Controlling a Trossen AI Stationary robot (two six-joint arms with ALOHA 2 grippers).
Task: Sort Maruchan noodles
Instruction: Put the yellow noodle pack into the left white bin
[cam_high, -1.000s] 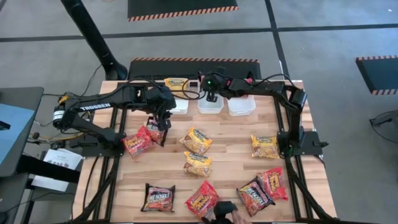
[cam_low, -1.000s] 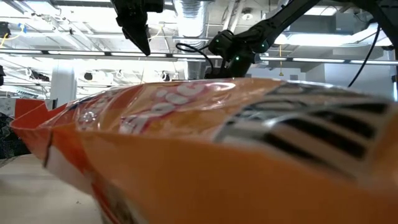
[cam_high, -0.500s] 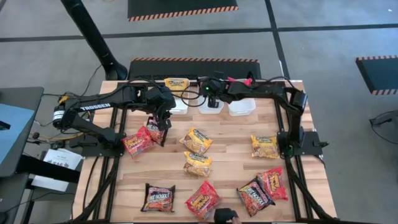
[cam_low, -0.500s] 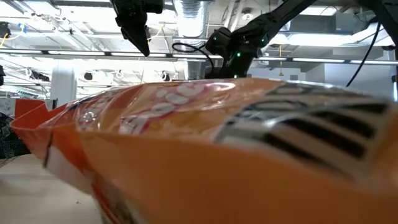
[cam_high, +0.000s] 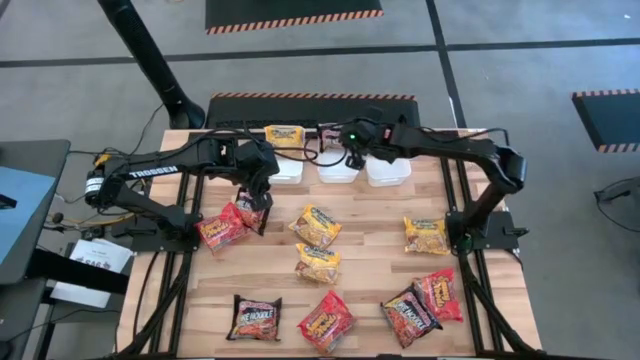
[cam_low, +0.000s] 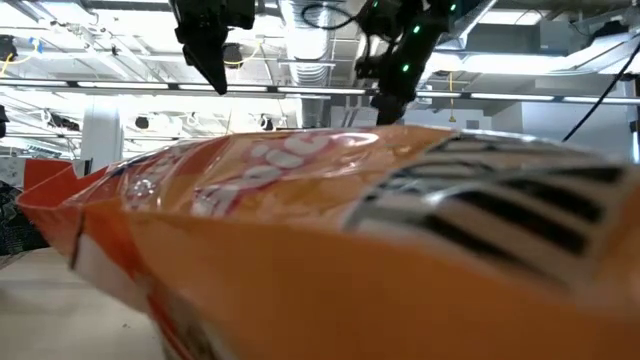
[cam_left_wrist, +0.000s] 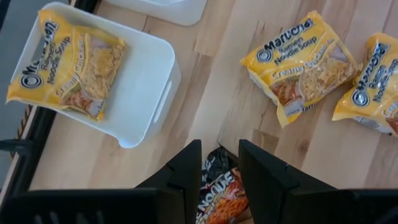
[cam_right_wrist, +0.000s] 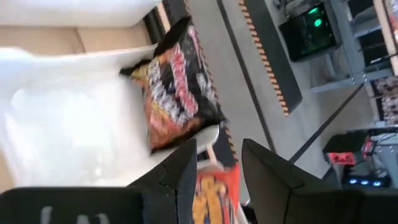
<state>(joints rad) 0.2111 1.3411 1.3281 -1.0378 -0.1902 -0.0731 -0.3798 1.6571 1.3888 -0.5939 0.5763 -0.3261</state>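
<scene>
Over the table's far edge, the right gripper (cam_high: 352, 158) hangs above the middle white bin (cam_high: 338, 171); only its wrist view shows the fingers spread and a black packet (cam_right_wrist: 177, 87) leaning in that bin. The left gripper (cam_left_wrist: 219, 163) hangs above a dark packet (cam_left_wrist: 219, 190) near a red packet (cam_high: 221, 229). Its wrist view shows a yellow packet (cam_left_wrist: 65, 62) in the left bin (cam_left_wrist: 146, 93). Other Maruchan noodles (cam_high: 318, 226) lie across the table (cam_high: 370, 235).

Three bins (cam_high: 340, 168) stand in a row along the table (cam_high: 370, 250)'s far edge, one packet (cam_high: 284, 135) in the left bin. Loose packets (cam_high: 318, 226) lie mid-table; more (cam_high: 326, 320) line the near edge, two (cam_high: 232, 222) by the left edge
</scene>
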